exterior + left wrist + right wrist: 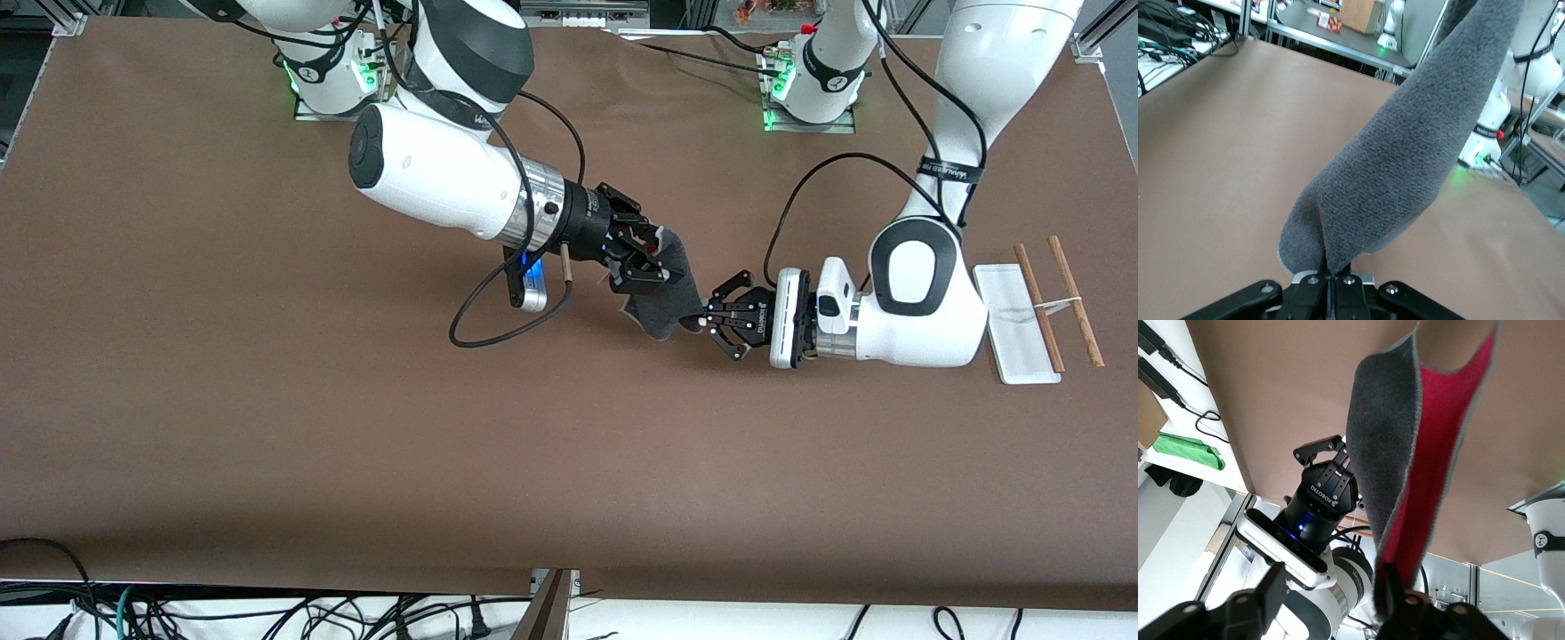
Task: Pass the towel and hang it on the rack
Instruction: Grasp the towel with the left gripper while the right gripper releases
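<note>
1. Reading the print first: the left gripper (711, 322) has "ROBOTIQ" in white on its black body, seen in the right wrist view; small lettering on the bands of both arms is too fine to read for sure.
2. Left gripper: its fingers are pressed together on a folded corner of the towel (669, 293); in the left wrist view the grey cloth (1405, 160) rises straight out from between the closed tips.
3. Right gripper (642, 258): it is opening around the other end of the towel, and in the right wrist view the cloth (1405, 453) runs from its fingers, grey face beside pink-red face, with a thin light edging.
4. The left gripper holds the towel as the right one lets go, above the middle of the table (267, 427), the cloth between them.
5. Right arm: it comes from its base and slopes down toward the table's middle, wrist tilted toward the left gripper.
6. Left arm: its forearm drops from above, then the wrist slopes down above the table, pointing at the right gripper.
7. The rack (1040, 307) stands at the left arm's end of the table, just beside that arm's elbow: white plate, two brown rods, thin white crosspiece.
</note>
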{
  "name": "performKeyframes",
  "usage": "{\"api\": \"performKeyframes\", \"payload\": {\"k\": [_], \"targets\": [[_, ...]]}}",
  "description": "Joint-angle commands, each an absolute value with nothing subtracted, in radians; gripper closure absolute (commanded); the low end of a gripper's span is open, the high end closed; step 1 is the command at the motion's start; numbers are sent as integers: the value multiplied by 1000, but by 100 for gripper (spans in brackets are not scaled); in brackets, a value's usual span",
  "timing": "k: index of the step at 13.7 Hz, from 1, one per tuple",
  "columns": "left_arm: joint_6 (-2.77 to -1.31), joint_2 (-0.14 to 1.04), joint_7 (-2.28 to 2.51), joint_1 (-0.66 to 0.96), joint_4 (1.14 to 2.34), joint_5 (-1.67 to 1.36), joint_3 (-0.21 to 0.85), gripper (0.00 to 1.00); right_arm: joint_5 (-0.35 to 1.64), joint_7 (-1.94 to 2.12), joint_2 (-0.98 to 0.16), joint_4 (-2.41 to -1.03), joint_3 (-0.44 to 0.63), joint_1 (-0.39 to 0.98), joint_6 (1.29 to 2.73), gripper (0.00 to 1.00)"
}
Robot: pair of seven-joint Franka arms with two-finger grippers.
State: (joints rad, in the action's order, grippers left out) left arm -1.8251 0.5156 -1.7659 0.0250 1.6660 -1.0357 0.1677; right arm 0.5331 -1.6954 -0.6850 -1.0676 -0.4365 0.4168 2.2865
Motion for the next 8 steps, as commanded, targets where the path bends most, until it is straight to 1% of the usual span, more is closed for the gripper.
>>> {"api": "performKeyframes", "payload": {"k": [1,4,8], "targets": [[-1767,492,-1685,14,1602,-907,163,100,518,-1723,-690,-1043,-443,382,2263,0],[-1682,492,-1602,-18,1510,-761,164,100,523,-1710,-666,-1042,-454,315,2205,0],[-1582,494,-1589,-96,1450,-600,163,100,512,-1616,-629,-1040,-440,258,2106,0]]}}
